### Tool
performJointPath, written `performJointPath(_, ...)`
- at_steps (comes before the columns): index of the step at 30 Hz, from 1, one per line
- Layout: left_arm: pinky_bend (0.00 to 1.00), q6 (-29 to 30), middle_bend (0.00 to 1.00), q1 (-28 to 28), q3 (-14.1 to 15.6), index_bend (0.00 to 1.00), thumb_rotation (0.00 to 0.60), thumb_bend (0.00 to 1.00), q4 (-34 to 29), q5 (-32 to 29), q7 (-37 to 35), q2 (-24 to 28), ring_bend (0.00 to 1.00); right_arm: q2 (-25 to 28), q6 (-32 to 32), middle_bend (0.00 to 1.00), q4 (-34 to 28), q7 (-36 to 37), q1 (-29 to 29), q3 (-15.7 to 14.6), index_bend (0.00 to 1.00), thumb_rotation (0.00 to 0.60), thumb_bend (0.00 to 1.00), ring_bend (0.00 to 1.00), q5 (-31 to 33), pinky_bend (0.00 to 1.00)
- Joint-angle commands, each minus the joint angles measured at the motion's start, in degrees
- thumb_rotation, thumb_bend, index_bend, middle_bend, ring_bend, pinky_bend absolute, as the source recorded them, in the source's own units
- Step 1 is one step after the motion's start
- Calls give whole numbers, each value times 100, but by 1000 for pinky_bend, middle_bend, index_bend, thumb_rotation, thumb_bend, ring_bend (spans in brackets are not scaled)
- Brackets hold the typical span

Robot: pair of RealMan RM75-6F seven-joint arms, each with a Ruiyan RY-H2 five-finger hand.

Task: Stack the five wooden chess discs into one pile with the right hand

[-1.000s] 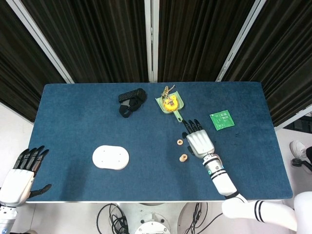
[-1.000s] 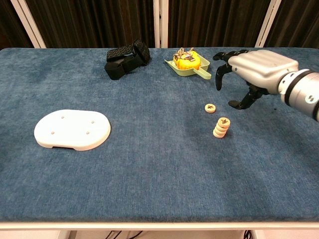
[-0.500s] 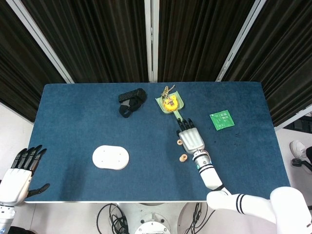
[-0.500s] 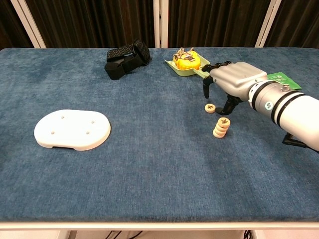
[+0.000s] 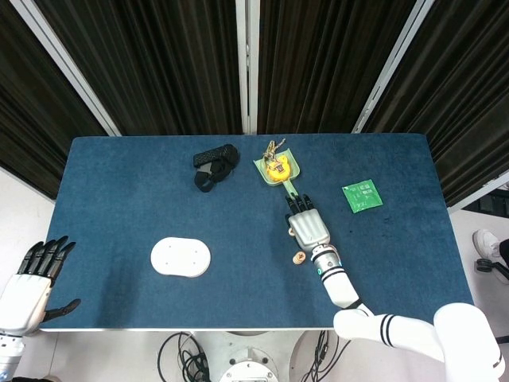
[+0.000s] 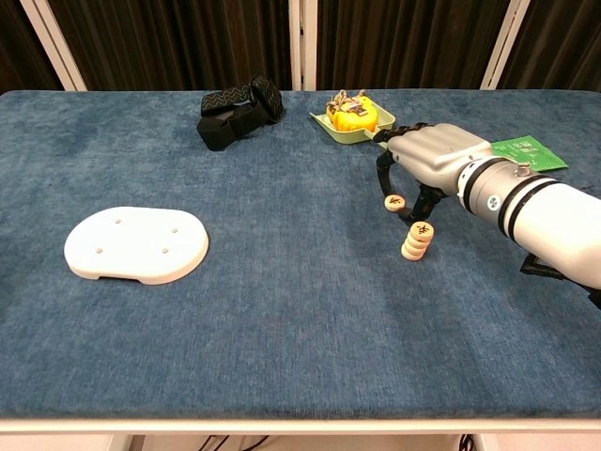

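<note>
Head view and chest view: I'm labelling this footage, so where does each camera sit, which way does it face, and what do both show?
Head view: high above the table, looking steeply down; shows the whole blue top, the right hand with its forearm, and the left hand off the near-left corner.
Chest view: low at the near edge, facing across toward the curtains; shows only the right hand and arm.
Shared: right hand, disc pile, white oval plate, black strap, green tray.
</note>
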Motion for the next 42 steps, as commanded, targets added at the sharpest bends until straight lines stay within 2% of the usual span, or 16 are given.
performJointPath(1, 0, -7, 0, -2, -2, 0, 600, 60, -2, -8, 5, 0, 0, 5, 9, 48, 7, 2, 2, -8, 523, 600, 266, 0, -6, 0)
performJointPath(9, 0, -29, 0, -9, -3, 0, 600, 59, 1, -24, 17, -5, 0, 140, 120, 49, -171, 42, -22, 6, 540, 600, 266, 0, -65, 0)
performJointPath(15, 0, -34, 0, -14, 5, 0, 600, 60, -8, 2, 60, -16, 0, 707, 421, 50, -975, 227, -165, 59, 540, 600, 267, 0, -367, 0)
performJointPath(19, 0, -58, 0, -23, 8, 0, 600, 60, -31, 5, 123, -33, 0, 1276, 430, 50, -1721, 336, -328, -152, 540, 600, 271, 0, -626, 0)
performJointPath(25, 0, -97, 0, -23, 8, 0, 600, 60, -71, -37, 223, -58, 0, 1678, 414, 50, -2281, 239, -483, -552, 541, 600, 271, 0, -849, 0)
performJointPath(31, 0, -112, 0, -28, 10, 0, 600, 60, -87, -39, 260, -61, 0, 1761, 429, 50, -2459, 82, -557, -777, 542, 600, 271, 0, -868, 0)
performJointPath(42, 0, -94, 0, -29, 0, 0, 600, 60, -63, -51, 178, -44, 0, 1646, 392, 50, -2394, 121, -544, -799, 544, 600, 271, 0, -912, 0)
